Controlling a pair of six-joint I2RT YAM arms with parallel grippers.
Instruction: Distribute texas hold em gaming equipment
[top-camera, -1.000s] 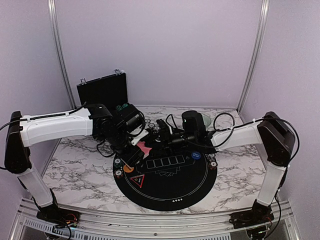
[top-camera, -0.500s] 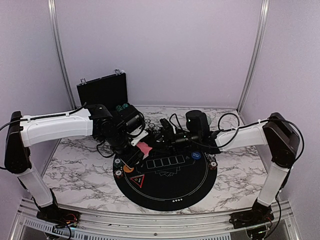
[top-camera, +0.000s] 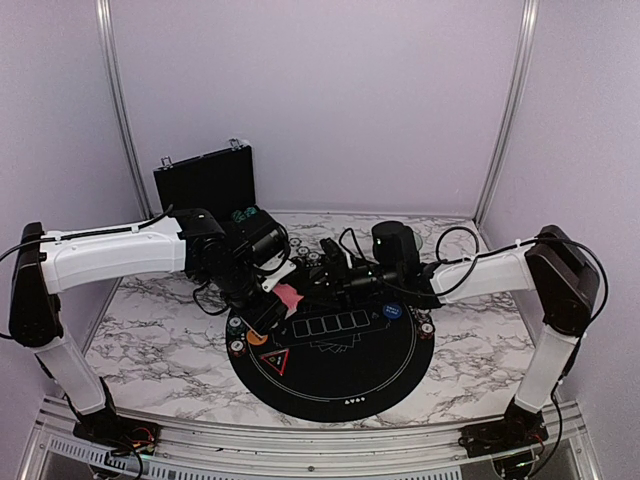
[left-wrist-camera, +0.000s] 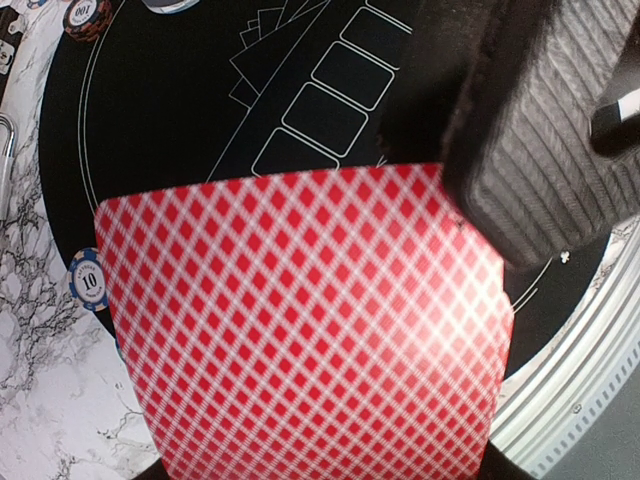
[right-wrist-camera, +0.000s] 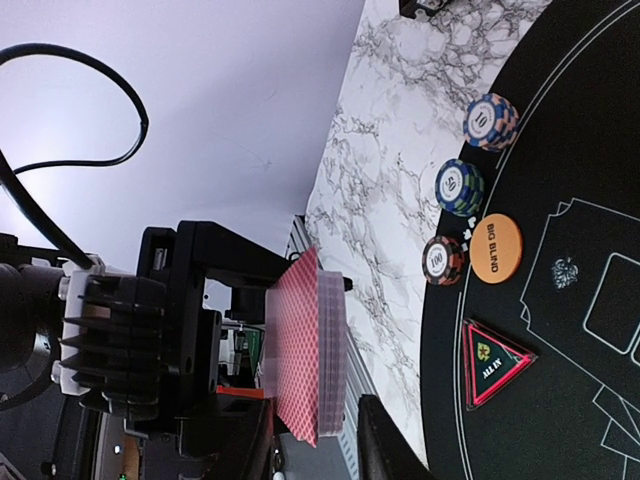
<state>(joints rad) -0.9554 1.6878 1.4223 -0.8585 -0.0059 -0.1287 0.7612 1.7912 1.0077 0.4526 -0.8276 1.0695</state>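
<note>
Dealing looks to be the step in hand: the left gripper (top-camera: 278, 301) is clamped on a deck of red diamond-backed playing cards (left-wrist-camera: 300, 320), whose edge sits between the parted jaws of the right gripper (right-wrist-camera: 318, 452), which next needs to pinch one card only.

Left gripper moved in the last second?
No. The left gripper, holding the cards, is where it was, just past the orange disc on the mat.

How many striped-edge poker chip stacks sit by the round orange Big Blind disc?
3, along the black mat's rim: orange-blue 10 stack, green-blue 50 stack, red-black 100 stack nearest the disc. Others may be hidden.
</note>
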